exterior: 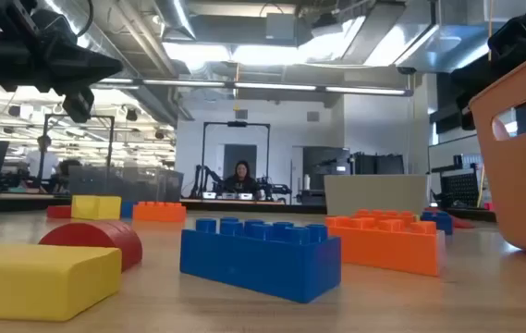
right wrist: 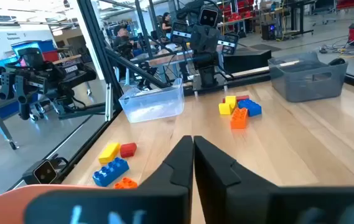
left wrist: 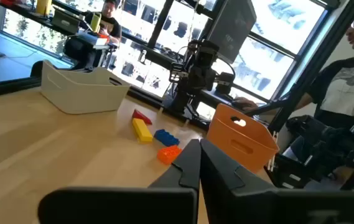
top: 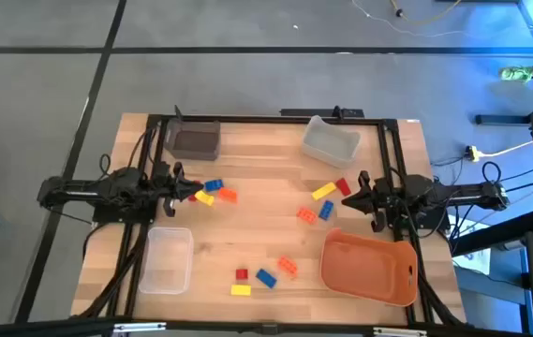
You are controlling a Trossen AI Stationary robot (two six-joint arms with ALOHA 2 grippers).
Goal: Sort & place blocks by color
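On the wooden table, blocks: small studded bricks lie in three loose groups, none inside a bin
Left group: a blue block (top: 214,186), a yellow block (top: 204,197) and an orange block (top: 228,195) sit close together just in front of the left gripper, with a small red piece at its tip
Right group: a yellow block (top: 323,191) and a red block (top: 343,186) lie side by side near the right gripper, with an orange block and a blue block a little toward the table's middle
Front group: a red block (top: 242,274), a yellow block (top: 240,290), a blue block (top: 266,278) and an orange block (top: 288,267) lie between the clear bin and the orange tray
Left gripper (top: 184,185): at the table's left side, pointing inward; jaws pressed together, holding nothing, tip close to the left group
Right gripper (top: 356,192): at the table's right side, pointing inward; jaws pressed together with nothing between them, tip just beside the red block
Clear bin (top: 168,260): front left, no block in it
Orange tray (top: 369,269): front right, no block in it
Dark grey bin (top: 193,139): back left
Pale grey bin (top: 330,142): back right, tilted askew
Person (exterior: 241,174): seated far behind the table in the low view
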